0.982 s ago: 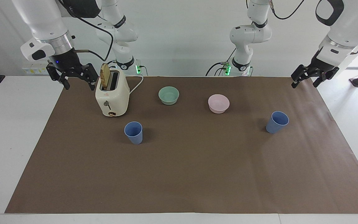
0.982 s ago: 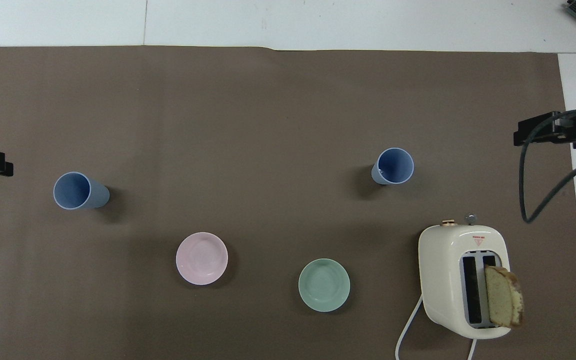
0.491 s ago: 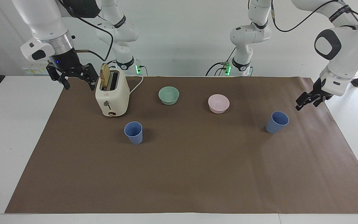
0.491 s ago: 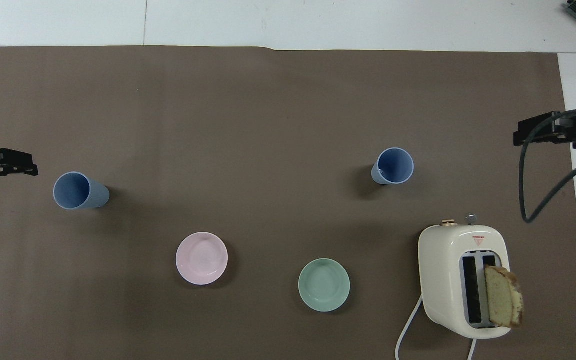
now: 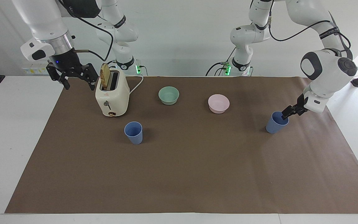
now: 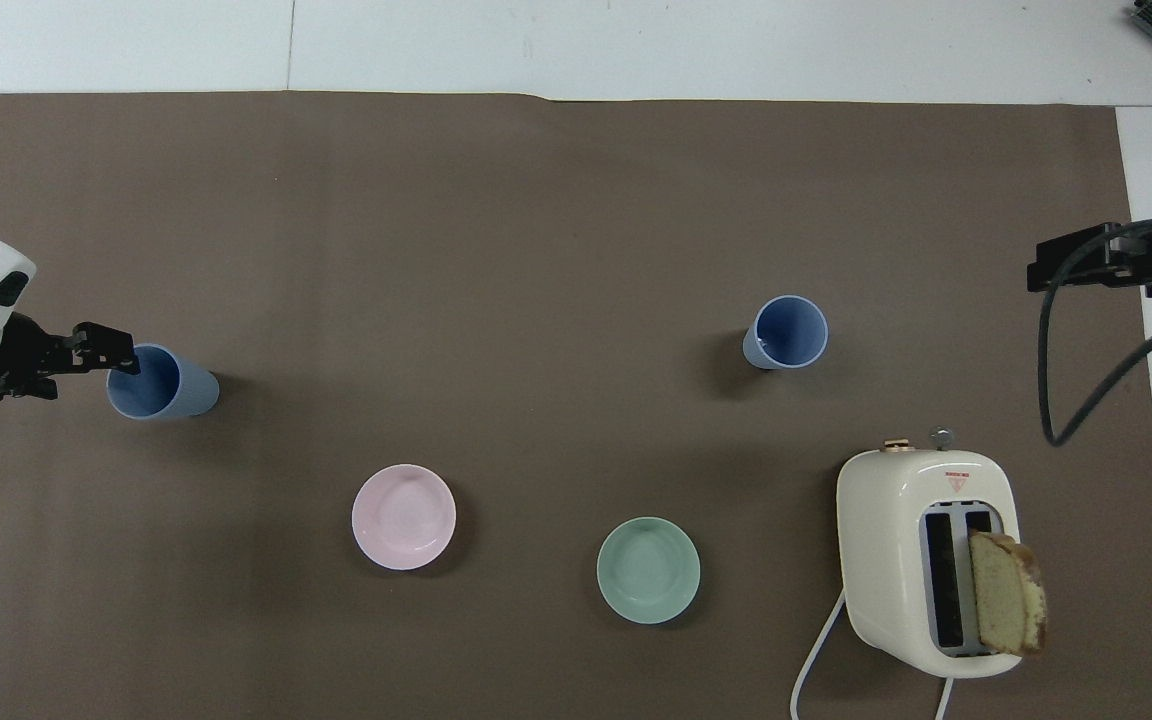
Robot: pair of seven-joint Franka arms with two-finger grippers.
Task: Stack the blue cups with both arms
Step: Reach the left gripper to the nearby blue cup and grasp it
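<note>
1. My left gripper (image 5: 286, 114) sits at the rim of cup A (image 5: 277, 122), the blue cup toward my left arm's end of the table. The tips are at the rim edge on that same end; in the overhead view one fingertip overlaps the rim. I cannot tell whether it touches yet.

2. The jaws stand wide and hold nothing. I judge the next step is to get one finger inside the wall and one outside, then pinch.

3. Cup A stands upright, mouth up, its long axis vertical. It lies just past my left fingertips, toward the middle of the table, so the last move is short and slightly downward.

4. Cup B (image 5: 133, 132) stands upright too, well apart from cup A, toward my right arm's end and just in front of the toaster (image 5: 112, 95). It is the stacking target, or the one my right arm takes.

5. My right gripper (image 5: 73, 77) waits in the air over the mat's edge beside the toaster, jaws spread and empty. It is the nearer one to cup B.

6. Room: bare mat (image 5: 197, 174) lies between the two cups on the side farther from me. The pink bowl (image 5: 218, 103) and green bowl (image 5: 168, 95) sit nearer to me than that line, so a lifted cup should clear them.

7. Risk: cup A is near the mat's end; a sideways push could tip it.
</note>
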